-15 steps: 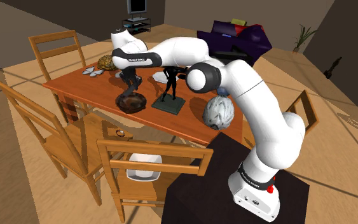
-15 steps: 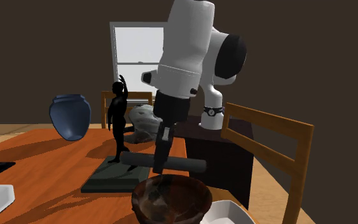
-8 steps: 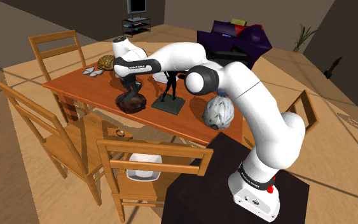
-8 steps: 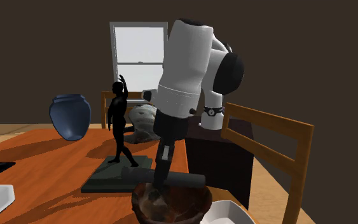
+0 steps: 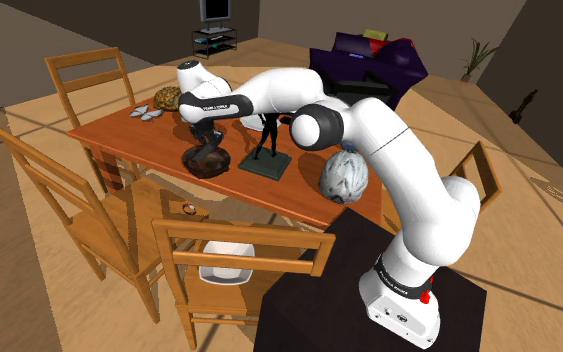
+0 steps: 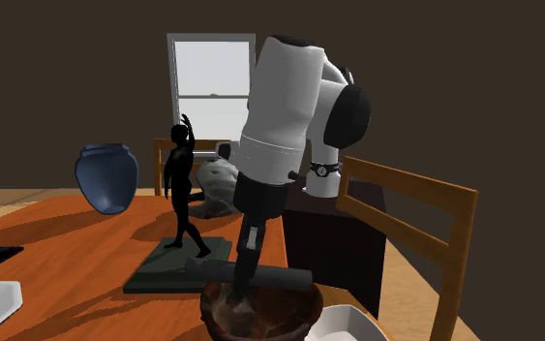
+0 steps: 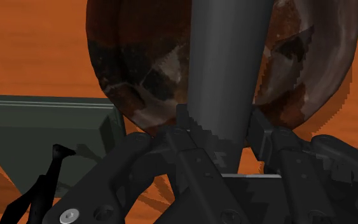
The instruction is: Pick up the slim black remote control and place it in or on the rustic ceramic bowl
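Remote control [image 7: 228, 57] is clasped between the fingers of the black gripper [image 7: 220, 125] and positioned across the dark brown bowl [image 7: 139, 70], near the statuette base [image 7: 44, 118]

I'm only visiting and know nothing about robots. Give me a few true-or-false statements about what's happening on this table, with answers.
1. The gripper is clasping the remote. True.
2. The remote lies flat on the table. False: it is held just over the bowl.
3. The bowl is plain white. False: it is mottled dark brown.
4. A black figurine stands on a dark base near the bowl. True.
5. A blue vase stands upright on the table. True.
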### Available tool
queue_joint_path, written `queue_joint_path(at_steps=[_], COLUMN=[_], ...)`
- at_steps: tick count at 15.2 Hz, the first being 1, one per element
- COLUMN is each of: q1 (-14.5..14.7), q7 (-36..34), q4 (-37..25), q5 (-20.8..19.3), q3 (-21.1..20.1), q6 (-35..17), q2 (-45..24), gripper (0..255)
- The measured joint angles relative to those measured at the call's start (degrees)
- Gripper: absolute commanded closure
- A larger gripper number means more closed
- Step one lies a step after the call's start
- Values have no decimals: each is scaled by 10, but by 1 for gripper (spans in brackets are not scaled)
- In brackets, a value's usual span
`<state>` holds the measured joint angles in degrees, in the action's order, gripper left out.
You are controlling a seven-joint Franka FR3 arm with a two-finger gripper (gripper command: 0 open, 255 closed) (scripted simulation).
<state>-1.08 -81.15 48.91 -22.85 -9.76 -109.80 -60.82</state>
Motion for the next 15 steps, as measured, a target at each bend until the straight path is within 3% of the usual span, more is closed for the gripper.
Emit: queue_joint_path(at_steps=[6, 15], q1=[0, 9], q7=[0, 4], q4=[0, -20], q5=[0, 5], q3=[0, -4], q6=[0, 48], q2=[0, 28], gripper=[0, 0])
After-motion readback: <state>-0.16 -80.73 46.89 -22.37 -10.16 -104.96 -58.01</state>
